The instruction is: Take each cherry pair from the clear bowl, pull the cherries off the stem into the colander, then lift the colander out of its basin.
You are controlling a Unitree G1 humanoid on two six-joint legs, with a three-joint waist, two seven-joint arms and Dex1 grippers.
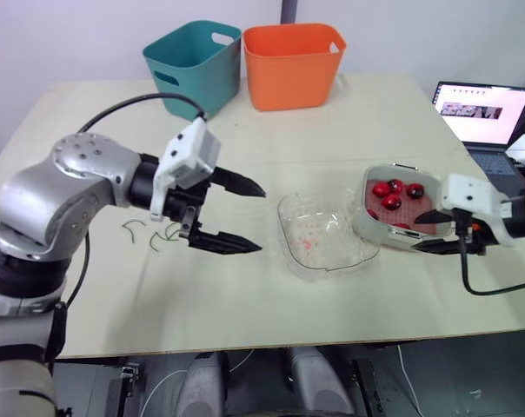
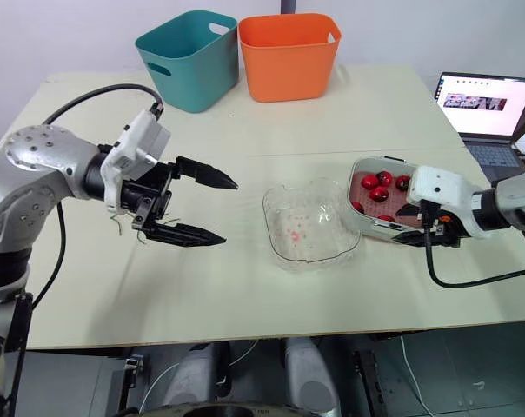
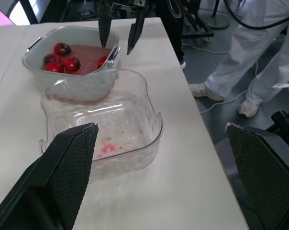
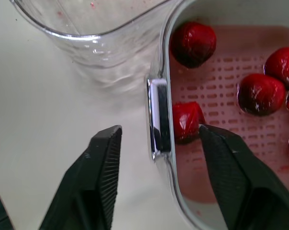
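Pale surface, clear bowl empty: your right claw gapes astride the colander handle, left claw released too. Clench, then lift straight up.

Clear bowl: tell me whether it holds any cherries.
No, the clear bowl holds just pink juice smears; the cherries lie in the colander.

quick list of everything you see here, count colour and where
table: 1, cream, under everything
teal bin: 1, teal, far edge
orange bin: 1, orange, beside teal bin
clear bowl: 1, clear, red smears, centre
colander: 1, pink, in basin
basin: 1, pale, right of bowl
cherries: at least five, red, in colander
stems: several, green, table's left part
laptop: 1, open, far right
person: 1, white trousers, beside table
left gripper: open, black, left of bowl
right gripper: open, black, astride handle
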